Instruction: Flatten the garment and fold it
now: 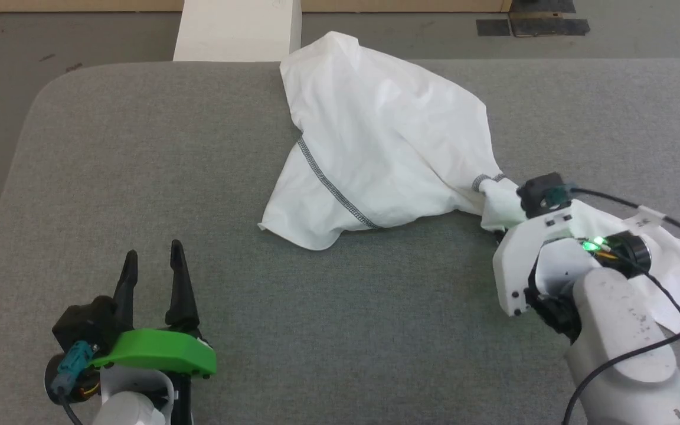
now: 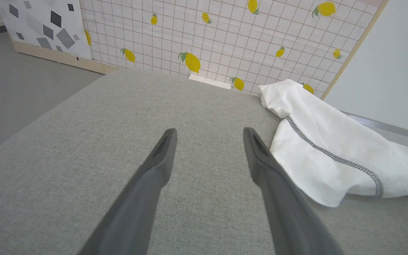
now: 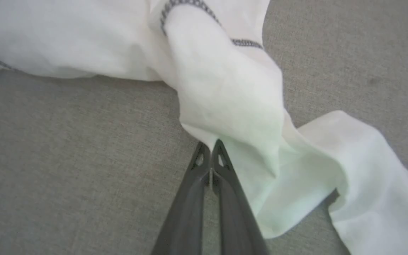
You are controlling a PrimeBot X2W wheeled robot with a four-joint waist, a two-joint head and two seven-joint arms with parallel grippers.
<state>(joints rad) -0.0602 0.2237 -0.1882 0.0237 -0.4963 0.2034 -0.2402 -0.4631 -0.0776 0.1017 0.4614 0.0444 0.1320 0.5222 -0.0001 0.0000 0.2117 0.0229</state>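
The garment (image 1: 375,136), a white thin shirt with dark zigzag seams, lies bunched on the far middle of the grey table. One sleeve trails toward the right edge. My right gripper (image 3: 209,144) is shut, its fingertips meeting on the lower fold of that twisted sleeve (image 3: 225,88). In the head view the right wrist (image 1: 543,236) covers those fingers. My left gripper (image 1: 154,249) stands open near the front left, with nothing between its fingers. It is well short of the garment's near corner (image 2: 331,148), which lies to its right.
The padded grey table (image 1: 139,147) has a rounded far-left corner. A white rectangular box (image 1: 236,29) stands on the floor beyond the far edge. A lemon-patterned panel (image 2: 225,35) rises behind the table. A black cable (image 1: 670,295) loops over my right forearm.
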